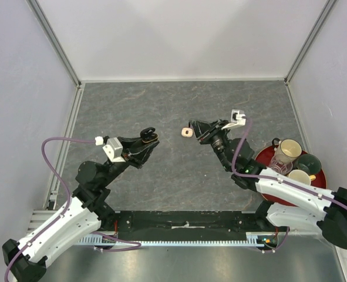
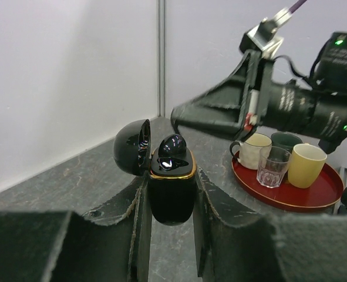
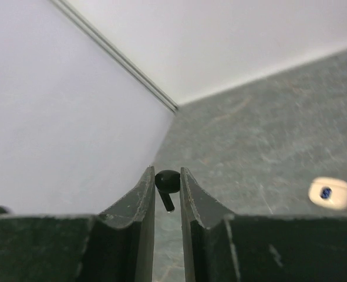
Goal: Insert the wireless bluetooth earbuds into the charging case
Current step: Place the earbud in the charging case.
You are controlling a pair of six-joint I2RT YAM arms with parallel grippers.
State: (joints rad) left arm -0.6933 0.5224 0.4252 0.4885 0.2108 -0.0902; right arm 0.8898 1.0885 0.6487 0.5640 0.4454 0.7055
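My left gripper point(image 1: 150, 135) is shut on a black charging case with a gold rim point(image 2: 172, 197) and holds it upright above the table, lid point(image 2: 132, 147) swung open. One black earbud point(image 2: 172, 147) sits in the case. My right gripper point(image 1: 192, 126) is shut on another black earbud point(image 3: 167, 182), gripped by its head with the stem hanging down, off the table. In the left wrist view the right gripper point(image 2: 179, 114) hangs just above and right of the open case. A small cream-white piece point(image 1: 187, 132) lies on the table between the grippers and also shows in the right wrist view point(image 3: 330, 192).
A red tray point(image 1: 266, 155) at the right holds a cream mug point(image 1: 287, 151), a dark green cup point(image 1: 309, 164), a yellow cup point(image 1: 299, 176) and a glass point(image 1: 280, 166). White walls enclose the grey table on three sides.
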